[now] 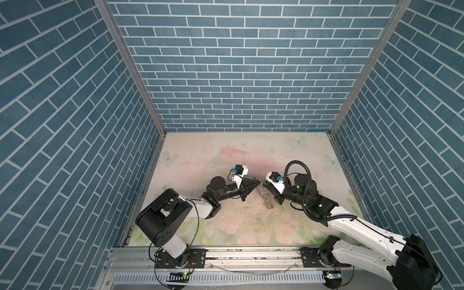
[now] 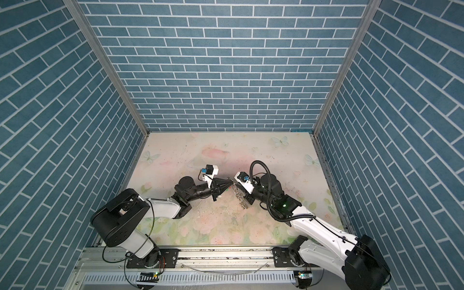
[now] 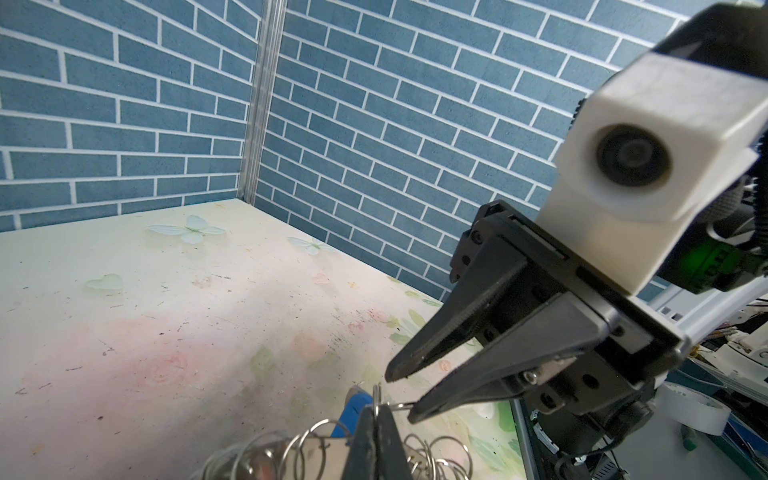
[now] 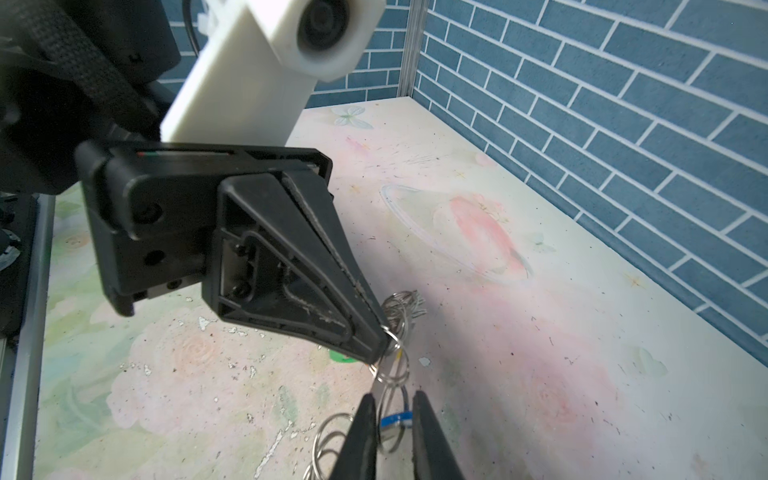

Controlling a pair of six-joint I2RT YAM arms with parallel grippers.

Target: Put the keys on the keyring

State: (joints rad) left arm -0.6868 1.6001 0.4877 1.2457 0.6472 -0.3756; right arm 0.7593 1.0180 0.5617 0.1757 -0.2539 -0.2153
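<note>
The keyring (image 1: pixel 266 199) (image 2: pixel 239 198) is a chain of silver split rings hanging at mid-table between the two arms. My left gripper (image 3: pixel 376 411) (image 4: pixel 380 349) (image 1: pixel 258 184) is shut on one split ring (image 3: pixel 377 395) at the top of the bunch. My right gripper (image 4: pixel 394 397) (image 3: pixel 402 395) (image 1: pixel 263 186) faces it tip to tip, its jaws apart. Rings and a blue tag (image 4: pixel 397 419) (image 3: pixel 353 411) sit in the gap. A thin wire end (image 3: pixel 400 405) reaches the lower right finger. A green tag (image 4: pixel 343 357) shows under the left gripper.
The floral tabletop (image 1: pixel 226 155) is walled by blue brick panels (image 1: pixel 238 75) at the back and both sides. An aluminium rail (image 1: pixel 251 253) carrying both arm bases runs along the front. White flecks (image 1: pixel 226 212) lie near the rings.
</note>
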